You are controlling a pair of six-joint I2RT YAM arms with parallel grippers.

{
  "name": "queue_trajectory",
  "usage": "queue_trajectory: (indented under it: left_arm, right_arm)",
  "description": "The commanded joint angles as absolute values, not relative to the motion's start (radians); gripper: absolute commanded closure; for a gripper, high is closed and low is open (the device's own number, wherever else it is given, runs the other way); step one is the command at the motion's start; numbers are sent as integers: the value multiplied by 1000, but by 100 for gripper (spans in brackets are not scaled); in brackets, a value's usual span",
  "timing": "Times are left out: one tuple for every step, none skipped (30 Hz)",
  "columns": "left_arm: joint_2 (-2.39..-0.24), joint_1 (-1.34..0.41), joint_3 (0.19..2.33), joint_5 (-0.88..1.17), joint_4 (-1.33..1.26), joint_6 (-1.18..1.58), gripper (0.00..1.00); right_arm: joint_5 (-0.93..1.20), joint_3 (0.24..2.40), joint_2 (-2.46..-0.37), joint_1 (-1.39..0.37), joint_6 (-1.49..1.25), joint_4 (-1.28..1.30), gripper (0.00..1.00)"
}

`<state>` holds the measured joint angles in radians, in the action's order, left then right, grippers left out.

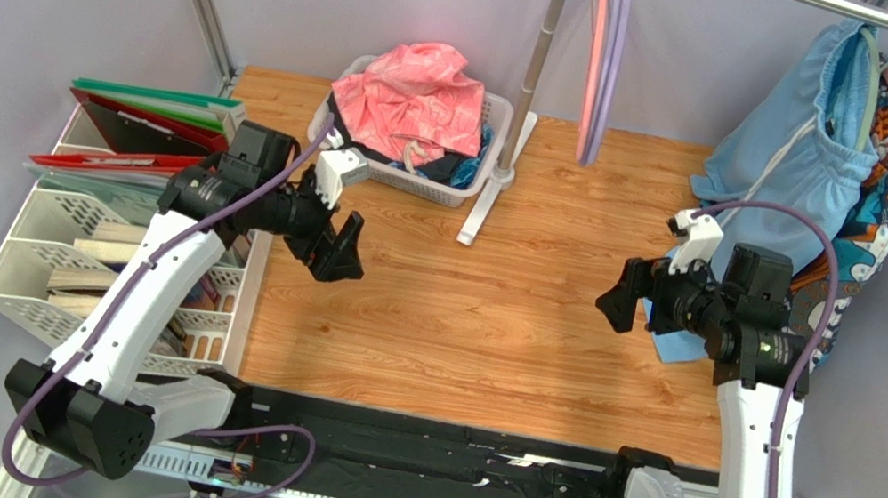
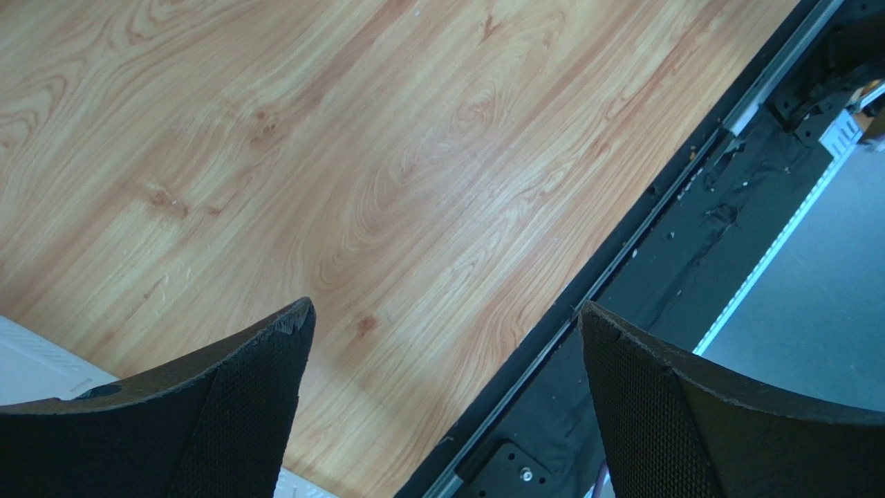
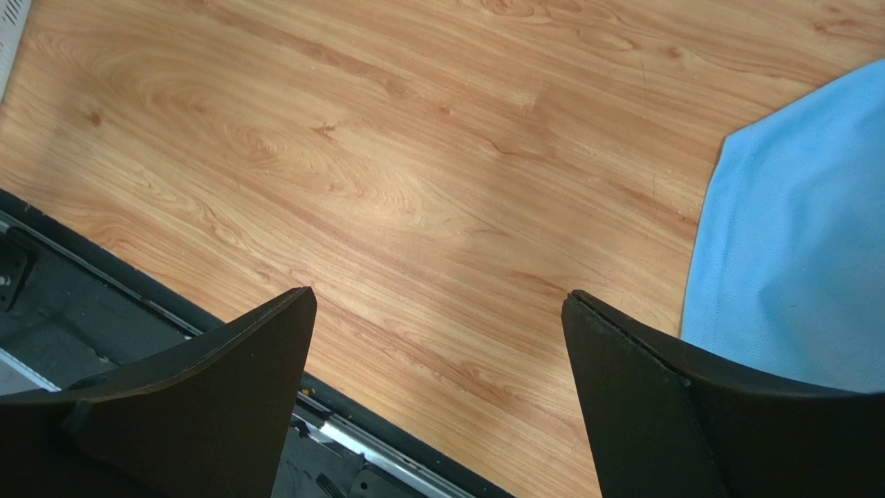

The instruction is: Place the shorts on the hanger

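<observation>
The light blue shorts (image 1: 794, 152) hang from the rail (image 1: 842, 8) at the back right, and their lower edge reaches the table. A thin mint-green strip of the hanger (image 1: 866, 90) shows inside the waistband. Apart from its metal hook at the rail, the rest of the hanger is hidden by the fabric. My right gripper (image 1: 621, 299) is open just left of the shorts' lower edge and holds nothing. In the right wrist view its fingers (image 3: 229, 384) spread over bare wood, with the shorts (image 3: 800, 239) at the right. My left gripper (image 1: 344, 249) is open over the left of the table, empty in its wrist view (image 2: 447, 322).
A white basket (image 1: 499, 116) with a pink cloth (image 1: 414, 96) stands at the back. Pink and lilac hangers (image 1: 603, 46) hang by the rack post (image 1: 529, 74). A patterned garment (image 1: 875, 233) hangs behind the shorts. File trays (image 1: 56, 252) and folders (image 1: 146, 118) sit left.
</observation>
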<state>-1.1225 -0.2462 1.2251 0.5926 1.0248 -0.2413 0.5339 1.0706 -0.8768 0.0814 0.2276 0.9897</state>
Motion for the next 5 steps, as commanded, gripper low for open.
queue_trajectory:
  left_arm:
    - [-1060, -241, 1203, 549, 1028, -287, 1]
    - [-1043, -241, 1201, 545, 1028, -288, 1]
    - [-1034, -241, 1192, 542, 1022, -288, 1]
    - [-1026, -242, 1190, 528, 1020, -287, 1]
    - [-1016, -241, 1187, 511, 1009, -275, 1]
  right_arm:
    - [557, 1020, -831, 75, 288, 980, 5]
    - [558, 1013, -818, 75, 288, 982, 5]
    - [557, 1008, -809, 75, 288, 979, 5]
    - [555, 999, -802, 75, 287, 976, 5]
    - [555, 994, -790, 75, 284, 971, 4]
